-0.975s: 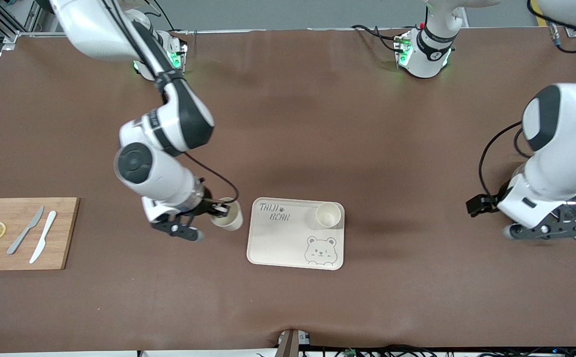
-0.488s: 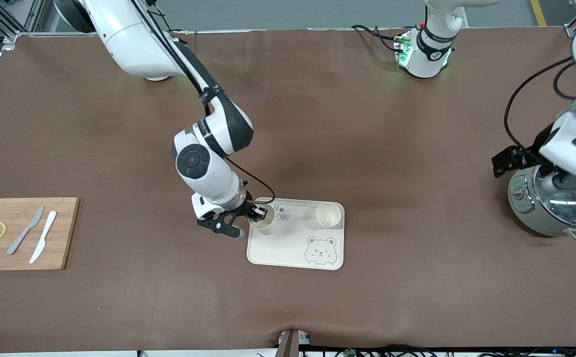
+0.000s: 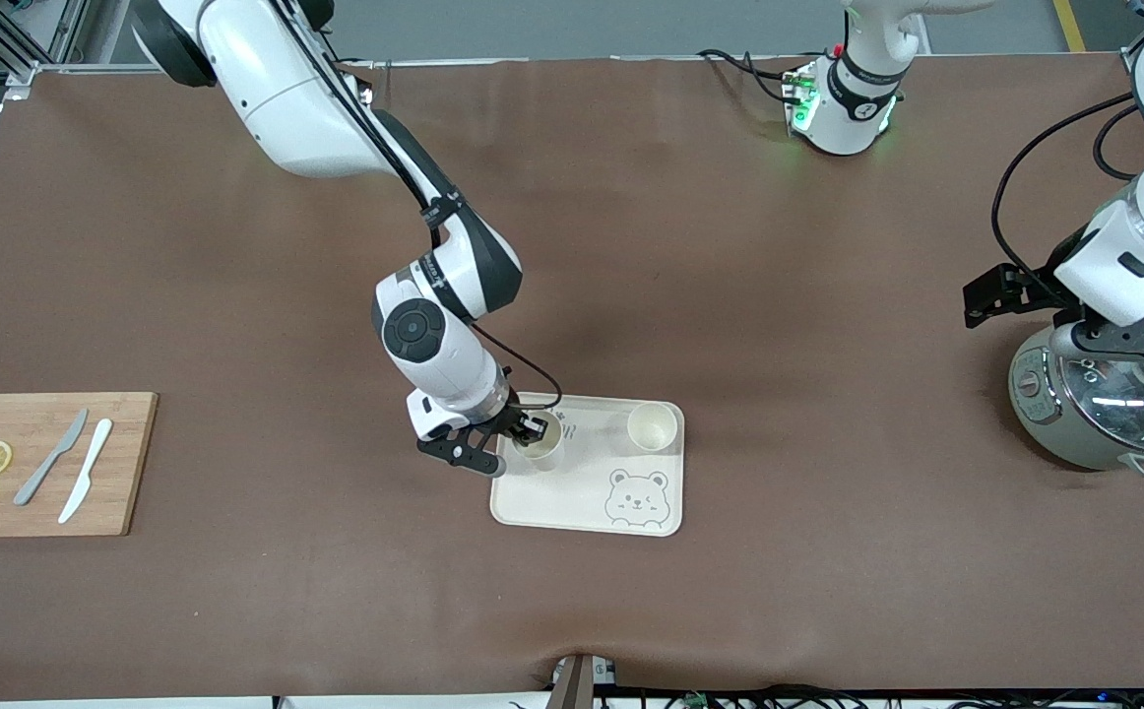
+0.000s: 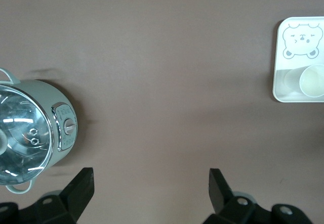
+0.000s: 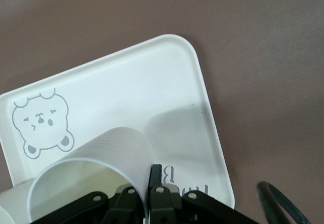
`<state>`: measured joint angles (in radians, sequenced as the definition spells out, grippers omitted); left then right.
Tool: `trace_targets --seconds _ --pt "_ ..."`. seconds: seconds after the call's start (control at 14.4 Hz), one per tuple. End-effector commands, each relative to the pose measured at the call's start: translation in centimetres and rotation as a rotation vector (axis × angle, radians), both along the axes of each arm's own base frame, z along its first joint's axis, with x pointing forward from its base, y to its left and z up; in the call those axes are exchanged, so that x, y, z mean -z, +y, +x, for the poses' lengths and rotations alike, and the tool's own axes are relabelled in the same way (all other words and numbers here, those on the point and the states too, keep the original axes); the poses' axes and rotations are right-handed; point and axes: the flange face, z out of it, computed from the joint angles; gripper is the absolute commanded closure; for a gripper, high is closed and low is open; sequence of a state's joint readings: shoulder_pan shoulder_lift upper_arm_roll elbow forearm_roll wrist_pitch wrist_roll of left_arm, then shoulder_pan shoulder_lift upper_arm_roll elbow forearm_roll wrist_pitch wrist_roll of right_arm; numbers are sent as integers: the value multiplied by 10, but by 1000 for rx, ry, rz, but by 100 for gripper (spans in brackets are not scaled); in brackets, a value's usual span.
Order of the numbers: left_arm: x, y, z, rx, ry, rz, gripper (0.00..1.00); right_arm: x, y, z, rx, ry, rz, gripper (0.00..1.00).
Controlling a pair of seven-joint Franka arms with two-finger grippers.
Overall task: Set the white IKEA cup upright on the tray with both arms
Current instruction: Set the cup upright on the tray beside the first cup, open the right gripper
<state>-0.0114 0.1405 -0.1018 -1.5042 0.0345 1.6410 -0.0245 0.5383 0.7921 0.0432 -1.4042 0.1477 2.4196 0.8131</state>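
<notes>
The right gripper (image 3: 523,433) is pinching the rim of a white cup (image 3: 540,448), holding it upright over the tray (image 3: 582,502) in the middle of the bench. A second cup (image 3: 652,426) is standing in the tray's corner. The left gripper (image 4: 149,183), fingers spread apart, is hovering beside the pot (image 3: 1094,409).

The cream bear-face tray (image 3: 587,492) lies flat mid-table. One white cup (image 3: 653,426) stands upright in its corner. Another cup (image 3: 540,445), apparently upright, sits over the lettering
</notes>
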Motion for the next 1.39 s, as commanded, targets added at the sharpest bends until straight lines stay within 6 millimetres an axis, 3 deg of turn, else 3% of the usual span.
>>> trace_targets --seconds 0.0,0.49,1.32 --pt "-2 3 -3 14 11 -20 0 6 7 -1 5 -5 -4 100" --pt "-1 5 -5 12 40 -19 0 25 7 -3 -20 -8 -42 100" --pt "-1 36 8 -42 2 -37 0 33 7 -5 -20 -3 -45 100"
